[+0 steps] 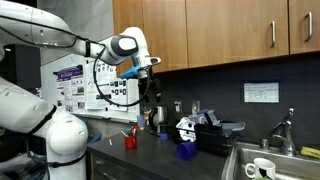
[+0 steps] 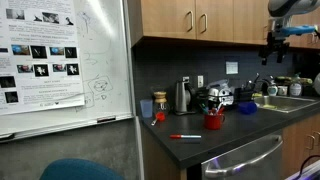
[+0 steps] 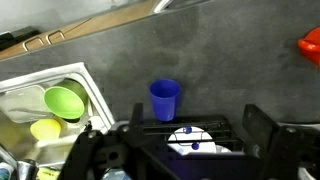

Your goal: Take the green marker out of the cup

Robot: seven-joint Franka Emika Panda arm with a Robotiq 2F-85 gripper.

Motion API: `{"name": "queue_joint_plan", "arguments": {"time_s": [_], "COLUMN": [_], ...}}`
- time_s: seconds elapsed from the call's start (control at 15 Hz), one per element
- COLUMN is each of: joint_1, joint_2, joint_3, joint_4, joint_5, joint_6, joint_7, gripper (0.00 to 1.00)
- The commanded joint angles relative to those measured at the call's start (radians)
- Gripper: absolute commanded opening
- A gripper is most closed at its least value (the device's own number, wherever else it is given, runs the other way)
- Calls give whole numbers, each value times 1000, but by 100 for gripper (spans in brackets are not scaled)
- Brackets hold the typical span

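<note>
None of the task is done yet, as we judge it. The gripper (image 1: 148, 67) hangs in the upper middle of an exterior view, up by the cabinets (image 1: 220, 30) and well above the counter (image 1: 160, 157). In the wrist view its jaws stand wide apart along the bottom edge, and we see nothing held between them.

The cup (image 1: 130, 142), small and bright red, stands on the counter low in that exterior frame, below the gripper and slightly to its left, well apart from it. In the wrist view the cup (image 3: 311, 45) is only a red sliver at the right edge, while a blue cup (image 3: 164, 98) sits in the middle of the frame, so the wrist is not yet lined up over the right thing.

We cannot make out the green marker for certain. Several pens or markers stand up from the cup's mouth in the exterior views, but they are too small for us to be sure which is the green one. A pen (image 2: 185, 136) lies flat on the counter to the lower left of the cup in an exterior view. What we see of it is red and pale, not green.

All of the task is left, then: carry the gripper across over the cup, come down, close on the marker, and lift it clear of the rim.
</note>
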Motion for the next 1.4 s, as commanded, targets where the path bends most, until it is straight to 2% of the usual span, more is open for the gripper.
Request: {"name": "queue_joint_plan", "arguments": {"time_s": [0.0,0.33,0.6,0.93,1.33], "joint_1": [6,6,38,134,270], "joint_2": [1,1,-39,-91,-141], "joint_3": [-4,-4,45,133,200], "joint_4": [4,4,-62,-154,-204], "joint_5": [-4,-4,1,37,158], "joint_6": [-4,-4,7,10,-11], "joint_7": [3,3,12,27,33], "gripper": [100,100,100,100,100]}}
